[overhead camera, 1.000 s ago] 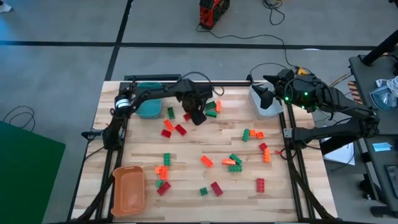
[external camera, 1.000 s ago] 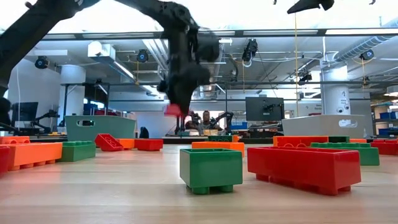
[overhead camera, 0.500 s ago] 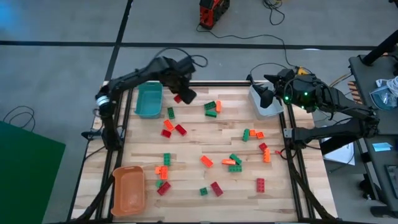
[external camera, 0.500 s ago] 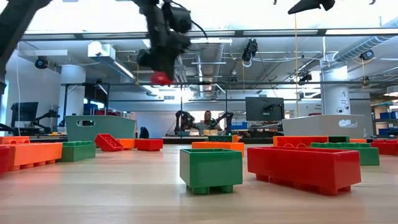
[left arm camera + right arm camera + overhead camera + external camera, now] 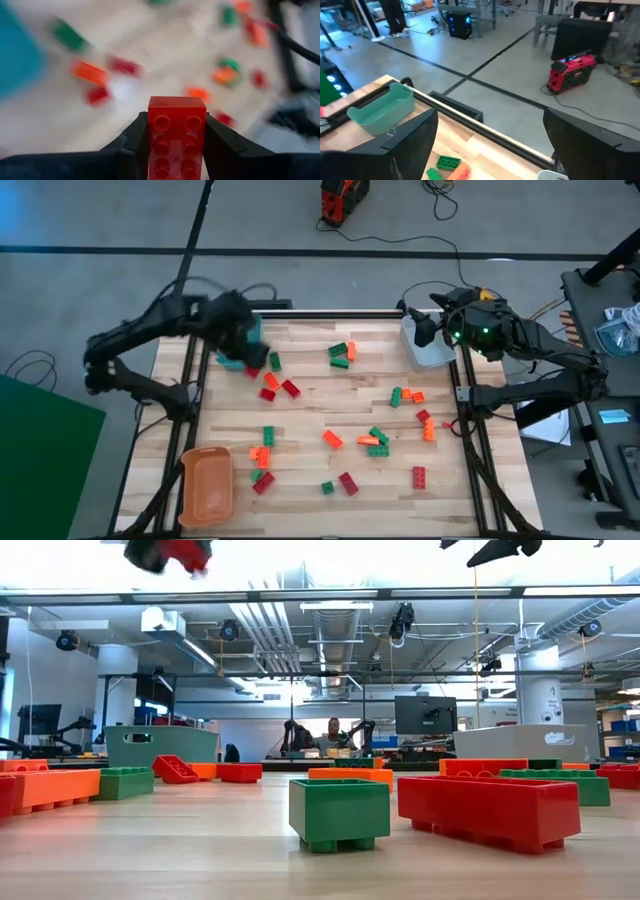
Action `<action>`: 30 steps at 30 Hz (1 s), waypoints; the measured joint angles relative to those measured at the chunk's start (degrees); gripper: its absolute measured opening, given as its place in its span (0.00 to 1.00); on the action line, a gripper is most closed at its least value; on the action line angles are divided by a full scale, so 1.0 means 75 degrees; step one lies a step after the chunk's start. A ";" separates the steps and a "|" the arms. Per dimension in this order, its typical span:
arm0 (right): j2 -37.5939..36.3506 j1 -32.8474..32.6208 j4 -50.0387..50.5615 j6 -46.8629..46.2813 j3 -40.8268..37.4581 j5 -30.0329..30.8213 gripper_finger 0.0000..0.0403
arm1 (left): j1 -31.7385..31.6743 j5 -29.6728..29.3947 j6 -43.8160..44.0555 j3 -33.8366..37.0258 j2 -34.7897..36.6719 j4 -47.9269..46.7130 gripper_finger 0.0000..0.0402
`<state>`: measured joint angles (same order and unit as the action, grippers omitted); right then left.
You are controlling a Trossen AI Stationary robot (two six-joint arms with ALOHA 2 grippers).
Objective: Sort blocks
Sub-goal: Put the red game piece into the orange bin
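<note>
Left gripper (image 5: 248, 358) has swung from table centre to teal bin (image 5: 240, 348), fingers clamped on red block (image 5: 176, 137). Right gripper (image 5: 424, 332) parked over grey bin (image 5: 428, 352), fingers spread. Remaining blocks (image 5: 375, 440) scattered across wooden table (image 5: 310, 420). Low view and right wrist view show workshop beyond.

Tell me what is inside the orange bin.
The orange bin at the table's near left corner shows only its bare orange floor in the high view; no blocks lie in it. Part of the floor under its near wall may be hidden.
</note>
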<state>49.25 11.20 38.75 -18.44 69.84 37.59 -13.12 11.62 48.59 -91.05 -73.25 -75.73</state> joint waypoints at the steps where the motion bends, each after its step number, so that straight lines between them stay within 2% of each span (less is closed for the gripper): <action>1: 0.0049 0.0000 -0.0006 0.0062 0.0000 0.0002 0.88 | 0.0495 0.0067 0.0143 0.0001 0.0132 0.0029 0.28; 5: 0.0261 0.0000 -0.0007 0.0318 0.0000 0.0007 0.88 | 0.2869 -0.0098 -0.0207 0.0010 0.0569 -0.0040 0.28; 9: 0.0457 -0.0001 -0.0007 0.0448 -0.0003 0.0001 0.88 | 0.5566 -0.1348 -0.0811 0.0018 0.0672 -0.0502 0.28; 11: 0.0511 -0.0003 -0.0010 0.0470 -0.0003 -0.0001 0.88 | 0.6716 -0.1846 -0.0662 0.0061 0.0623 -0.0570 0.28; 14: 0.0537 -0.0003 -0.0039 0.0442 -0.0003 -0.0006 0.88 | 0.7858 -0.2468 0.0291 0.0341 0.0557 -0.0646 0.28; 18: 0.0537 -0.0003 -0.0126 0.0461 -0.0003 -0.0006 0.88 | 0.8556 -0.2544 0.1253 0.1141 0.0500 -0.0417 0.28; 25: 0.0455 -0.0009 -0.0223 0.0464 -0.0003 -0.0015 0.88 | 0.8613 -0.2385 0.1008 0.2722 0.0566 0.0535 0.28; 30: 0.0433 -0.0009 -0.0234 0.0553 0.0000 -0.0018 0.88 | 0.8649 -0.1679 0.0763 0.3750 0.0693 0.1069 0.28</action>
<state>52.49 11.14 36.99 -14.29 69.84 37.46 51.75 -0.97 54.31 -62.92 -68.05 -67.71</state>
